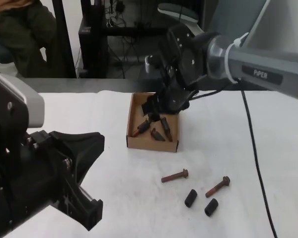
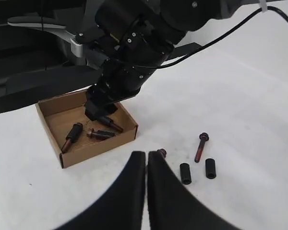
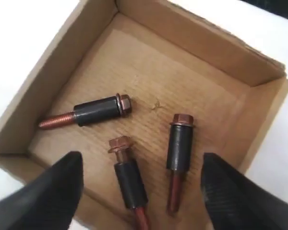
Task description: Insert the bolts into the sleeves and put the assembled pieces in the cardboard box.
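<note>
1. Toward far centre of the white surface (image 1: pixel 64 114): cardboard box (image 1: pixel 151 144) (image 2: pixel 101 143) (image 3: pixel 38 96), open at the top.
2. Inside the box: three assembled pieces (image 1: pixel 141 128) (image 2: pixel 73 135) (image 3: pixel 101 111), each a coppery bolt pushed through a black sleeve. All lying flat on the box floor and apart from one another, with threaded ends poking out of the sleeves.
3. Directly over the box: right tool (image 1: pixel 154 106) (image 2: pixel 98 108) (image 3: pixel 141 160), on the arm coming in from the right. Fingers (image 3: pixel 57 191) spread wide with nothing between them. Hangs above the pieces, touching none in its own wrist view.
4. Nearer than the box and right of centre: two loose bolts (image 1: pixel 175 175) (image 2: pixel 200 147), bare of sleeves and well apart from each other. One lying roughly crosswise, the one further right angled with its head toward the far right.
5. Just nearer than those: two loose sleeves (image 1: pixel 190 198) (image 2: pixel 185 173), black, side by side but not touching. Both close to the threaded end of the right-hand bolt; contact not clear.
6. At near left: left tool (image 2: pixel 146 155), fingers pressed together, gripping nothing. Pointed toward the loose parts; in its wrist view the tips cover most of the left-hand bolt, leaving the head showing.
</note>
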`<state>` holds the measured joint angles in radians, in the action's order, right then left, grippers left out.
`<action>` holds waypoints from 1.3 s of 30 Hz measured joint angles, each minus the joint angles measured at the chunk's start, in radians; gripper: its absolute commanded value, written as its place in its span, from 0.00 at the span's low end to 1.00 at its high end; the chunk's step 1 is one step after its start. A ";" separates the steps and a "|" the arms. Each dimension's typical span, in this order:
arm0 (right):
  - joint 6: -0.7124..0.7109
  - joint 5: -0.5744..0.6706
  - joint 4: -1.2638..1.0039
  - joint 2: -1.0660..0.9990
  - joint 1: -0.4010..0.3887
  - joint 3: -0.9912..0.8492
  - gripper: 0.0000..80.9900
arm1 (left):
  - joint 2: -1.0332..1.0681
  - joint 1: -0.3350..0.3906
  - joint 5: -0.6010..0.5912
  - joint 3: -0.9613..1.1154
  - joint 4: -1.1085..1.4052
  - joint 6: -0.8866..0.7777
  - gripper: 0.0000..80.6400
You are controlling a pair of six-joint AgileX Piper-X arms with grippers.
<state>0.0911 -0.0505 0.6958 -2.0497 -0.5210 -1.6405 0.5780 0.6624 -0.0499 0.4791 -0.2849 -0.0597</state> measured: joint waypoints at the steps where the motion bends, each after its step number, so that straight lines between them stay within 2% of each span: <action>1: 0.007 0.000 0.009 0.023 -0.004 0.000 0.82 | 0.000 0.000 -0.002 0.000 0.000 0.000 0.02; 8: 0.121 -0.089 0.140 0.250 -0.021 -0.006 0.82 | 0.000 0.000 -0.008 0.000 0.000 0.015 0.02; 13: 0.191 -0.151 0.272 0.379 -0.035 0.005 0.81 | 0.000 0.000 -0.059 0.000 0.000 0.060 0.02; 15: 0.201 -0.207 0.273 0.434 -0.065 0.055 0.72 | 0.002 0.000 -0.065 0.000 0.004 0.076 0.02; 18: 0.202 -0.270 0.214 0.528 -0.136 0.169 0.48 | 0.024 0.000 -0.065 0.000 0.006 0.078 0.02; 20: 0.215 -0.287 0.135 0.624 -0.188 0.265 0.39 | 0.077 0.000 -0.091 0.000 0.012 0.071 0.20; 23: 0.257 -0.288 0.051 0.796 -0.221 0.400 0.43 | 0.191 0.000 -0.156 0.009 0.026 0.067 0.62; 25: 0.270 -0.279 0.033 0.903 -0.220 0.456 0.47 | 0.302 0.000 -0.175 0.026 0.047 0.066 0.75; 27: 0.276 -0.256 0.030 0.996 -0.218 0.504 0.51 | 0.415 0.000 -0.183 0.060 0.071 0.065 0.70; 30: 0.277 -0.234 0.073 1.104 -0.218 0.544 0.51 | 0.582 0.000 -0.230 0.163 0.079 0.080 0.62; 35: 0.277 -0.252 0.150 1.230 -0.218 0.579 0.51 | 0.841 0.035 -0.265 0.408 0.047 0.158 0.61; 39: 0.277 -0.255 0.158 1.296 -0.218 0.611 0.51 | 0.969 0.069 -0.267 0.522 -0.001 0.194 0.61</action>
<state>0.3676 -0.3059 0.8535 -0.7538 -0.7391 -1.0298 1.5470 0.7319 -0.3164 1.0007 -0.2855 0.1339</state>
